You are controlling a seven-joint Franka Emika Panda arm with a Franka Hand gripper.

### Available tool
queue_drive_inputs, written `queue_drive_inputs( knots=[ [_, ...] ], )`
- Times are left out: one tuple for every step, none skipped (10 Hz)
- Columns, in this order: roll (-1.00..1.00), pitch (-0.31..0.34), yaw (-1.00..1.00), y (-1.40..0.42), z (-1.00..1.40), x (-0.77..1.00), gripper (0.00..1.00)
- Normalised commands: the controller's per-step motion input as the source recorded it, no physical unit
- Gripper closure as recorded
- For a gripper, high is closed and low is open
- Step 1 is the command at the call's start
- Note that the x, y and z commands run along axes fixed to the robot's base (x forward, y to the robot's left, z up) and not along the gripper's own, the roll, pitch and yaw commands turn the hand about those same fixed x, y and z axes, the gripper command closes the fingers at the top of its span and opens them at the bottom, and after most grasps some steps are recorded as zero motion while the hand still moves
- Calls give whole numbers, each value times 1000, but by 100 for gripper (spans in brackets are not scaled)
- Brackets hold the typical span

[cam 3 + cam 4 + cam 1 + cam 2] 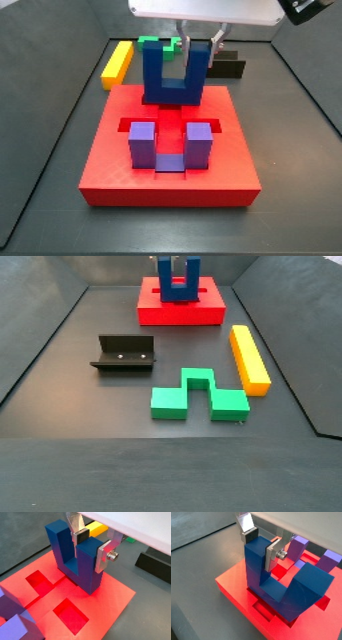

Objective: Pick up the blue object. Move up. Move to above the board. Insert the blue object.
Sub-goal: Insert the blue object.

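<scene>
The dark blue U-shaped blue object [171, 85] stands upright on the far end of the red board [167, 180], prongs up. My gripper [198, 48] comes down from above and is shut on one prong, near its top. In both wrist views the prong sits between the two silver fingers: gripper [92, 546], blue object [73, 562], board [100, 607]; gripper [261, 544], blue object [298, 587], board [234, 587]. The block's base meets the board at a recess; how deep it sits I cannot tell. In a side view the blue object [177, 281] stands on the board [181, 311].
A purple U-shaped block [171, 145] stands in the board's near half. A yellow bar [249, 358], a green notched block [198, 396] and the dark fixture [124, 353] lie on the grey tray floor beyond the board. Tray walls ring the floor.
</scene>
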Motion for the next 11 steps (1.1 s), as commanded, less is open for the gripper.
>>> queue_drive_inputs(
  knots=[
    [0,66,-146,183,14,-69,100],
    [0,0,-134,54,0,-137,100],
    [54,0,0,-69,-111,-151,100],
    [114,-23,14,-134,-180,-180,100],
    [97,-17,69,-146,-180,-86,100],
    [74,0,83,-31,-214,0,100],
    [79,16,43,0,-260,146,100],
    [66,39,20,26,-254,289,100],
    [29,66,57,9,-111,409,100],
    [10,67,71,0,-63,423,100],
    [13,64,60,0,-86,371,100]
  ],
)
